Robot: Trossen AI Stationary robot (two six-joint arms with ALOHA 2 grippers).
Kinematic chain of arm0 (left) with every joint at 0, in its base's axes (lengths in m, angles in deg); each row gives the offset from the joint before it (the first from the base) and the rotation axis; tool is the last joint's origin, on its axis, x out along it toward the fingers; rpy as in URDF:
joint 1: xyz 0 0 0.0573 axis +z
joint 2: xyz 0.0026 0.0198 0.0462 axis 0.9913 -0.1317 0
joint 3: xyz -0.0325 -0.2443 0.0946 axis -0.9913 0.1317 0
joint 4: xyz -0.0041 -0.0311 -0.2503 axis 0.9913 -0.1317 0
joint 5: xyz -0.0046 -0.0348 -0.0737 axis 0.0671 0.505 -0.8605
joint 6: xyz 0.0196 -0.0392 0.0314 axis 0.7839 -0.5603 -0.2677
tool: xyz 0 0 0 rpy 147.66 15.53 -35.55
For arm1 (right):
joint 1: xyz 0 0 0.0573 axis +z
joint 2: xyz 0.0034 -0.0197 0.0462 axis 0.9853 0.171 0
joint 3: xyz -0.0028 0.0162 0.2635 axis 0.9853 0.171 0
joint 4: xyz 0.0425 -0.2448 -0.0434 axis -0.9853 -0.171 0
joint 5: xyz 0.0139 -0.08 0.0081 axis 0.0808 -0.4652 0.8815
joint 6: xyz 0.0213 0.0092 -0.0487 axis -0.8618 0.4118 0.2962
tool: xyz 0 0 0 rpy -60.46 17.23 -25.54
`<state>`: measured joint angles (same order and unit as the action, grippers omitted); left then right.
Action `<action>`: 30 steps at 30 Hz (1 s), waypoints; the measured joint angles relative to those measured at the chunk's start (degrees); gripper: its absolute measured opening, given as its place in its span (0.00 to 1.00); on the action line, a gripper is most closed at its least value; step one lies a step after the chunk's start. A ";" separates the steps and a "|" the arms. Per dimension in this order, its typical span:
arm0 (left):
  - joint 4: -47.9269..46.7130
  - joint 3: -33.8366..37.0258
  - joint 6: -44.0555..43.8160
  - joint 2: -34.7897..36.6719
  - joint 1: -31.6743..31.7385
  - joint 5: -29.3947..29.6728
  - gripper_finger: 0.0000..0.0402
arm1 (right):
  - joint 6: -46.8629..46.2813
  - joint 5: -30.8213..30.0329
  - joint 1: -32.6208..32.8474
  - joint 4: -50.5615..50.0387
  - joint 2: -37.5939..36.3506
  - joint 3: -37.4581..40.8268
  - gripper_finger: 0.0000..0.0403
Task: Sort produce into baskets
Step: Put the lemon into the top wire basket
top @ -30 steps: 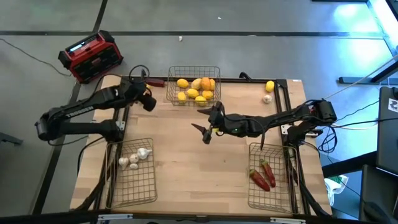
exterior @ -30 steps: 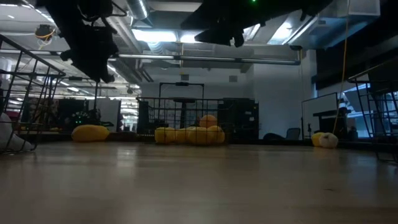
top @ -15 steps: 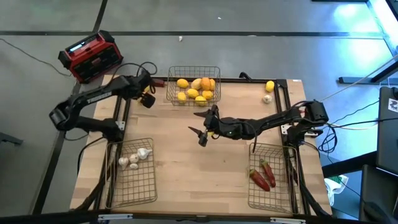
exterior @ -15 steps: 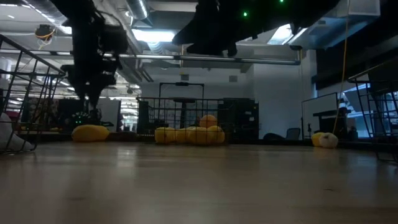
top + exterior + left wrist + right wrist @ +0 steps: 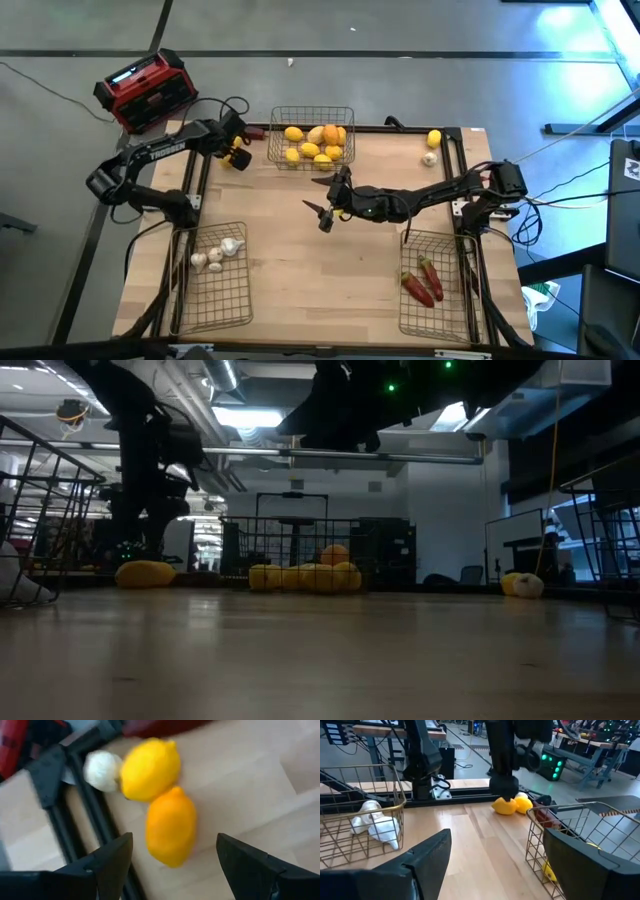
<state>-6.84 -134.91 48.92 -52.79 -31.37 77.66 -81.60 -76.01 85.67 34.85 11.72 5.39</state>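
Note:
My left gripper [image 5: 236, 156] is open at the table's far left. It hangs above an orange fruit [image 5: 171, 826] that lies against a yellow lemon [image 5: 150, 767], with a garlic bulb [image 5: 102, 770] beside them. Its fingers [image 5: 112, 865] stand on either side of the orange fruit, apart from it. My right gripper [image 5: 325, 212] is open and empty over mid-table. The far basket [image 5: 310, 112] holds yellow and orange fruits. The near-left basket [image 5: 213, 300] holds garlic. The near-right basket [image 5: 440, 310] holds red chilies.
A loose lemon [image 5: 433, 139] and a garlic bulb [image 5: 430, 158] lie at the far right. A dark red chili [image 5: 252, 131] lies at the far edge, left of the far basket. A red-and-black box [image 5: 145, 90] stands on the floor beyond the table's far left corner.
My left gripper has gone down toward the fruits at the table's far left and now hangs just above them. My right gripper has shifted a little toward the table's left edge and stays open.

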 joint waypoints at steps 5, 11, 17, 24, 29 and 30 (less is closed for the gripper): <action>3.00 1.65 -0.03 -2.27 -0.01 -0.33 0.71 | -0.07 -1.12 -0.02 0.05 0.19 0.00 0.77; 6.03 2.34 -0.75 -4.93 -0.14 1.64 0.71 | -0.12 -1.15 -0.02 0.01 0.19 0.00 0.77; 6.23 2.35 -1.16 -6.89 -0.61 3.72 0.71 | 0.15 -1.24 -0.02 -0.18 0.19 0.00 0.77; 7.27 2.38 -1.34 -9.24 -0.82 4.48 0.71 | 0.26 -1.26 -0.02 -0.42 0.21 0.00 0.77; 7.57 2.38 -1.13 -10.49 -0.82 4.47 0.71 | 0.26 -1.26 -0.02 -0.47 0.23 0.00 0.77; 7.52 2.40 -1.08 -10.51 -0.82 4.47 0.71 | 0.28 -1.26 -0.02 -0.49 0.23 0.00 0.77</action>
<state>0.68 -132.51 47.85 -63.30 -32.20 82.13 -81.32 -77.27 85.65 34.36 11.95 5.39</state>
